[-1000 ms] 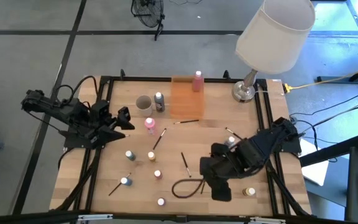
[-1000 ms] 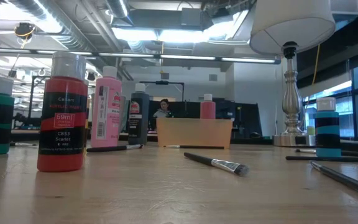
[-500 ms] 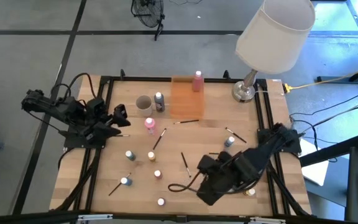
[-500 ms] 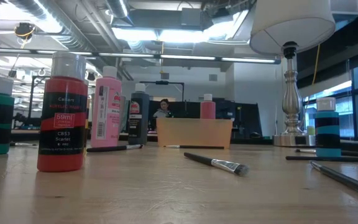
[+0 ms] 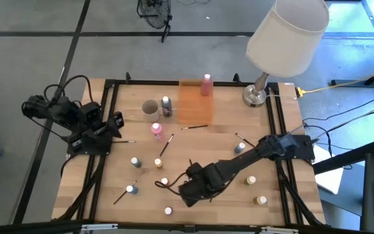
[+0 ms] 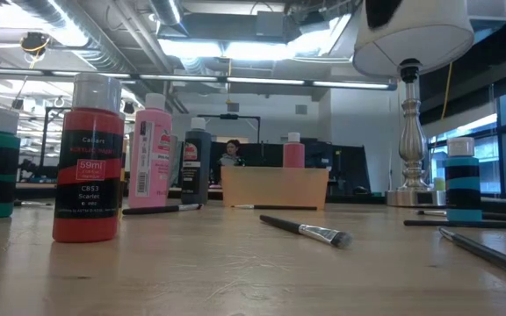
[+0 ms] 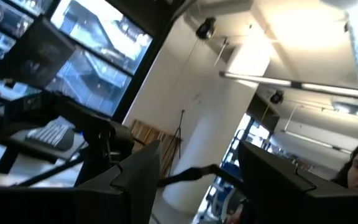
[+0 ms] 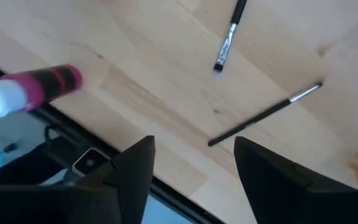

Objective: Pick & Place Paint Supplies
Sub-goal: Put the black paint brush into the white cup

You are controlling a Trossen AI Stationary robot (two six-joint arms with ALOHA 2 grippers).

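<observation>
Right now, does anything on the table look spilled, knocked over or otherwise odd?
Nothing looks spilled or damaged. The paintbrushes lie scattered at all angles on the table, and the small paint pots stand upright among them.

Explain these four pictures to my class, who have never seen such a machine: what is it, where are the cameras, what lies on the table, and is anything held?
Two dark robot arms work at a wooden table. One camera looks down from above, one sits at table height, and one rides on each wrist. The left gripper waits at the table's left edge, open. The right gripper reaches over the middle, open, holding nothing. Scattered about are small paint pots, paintbrushes, a pink bottle, an orange tray, a grey cup and a lamp.
</observation>
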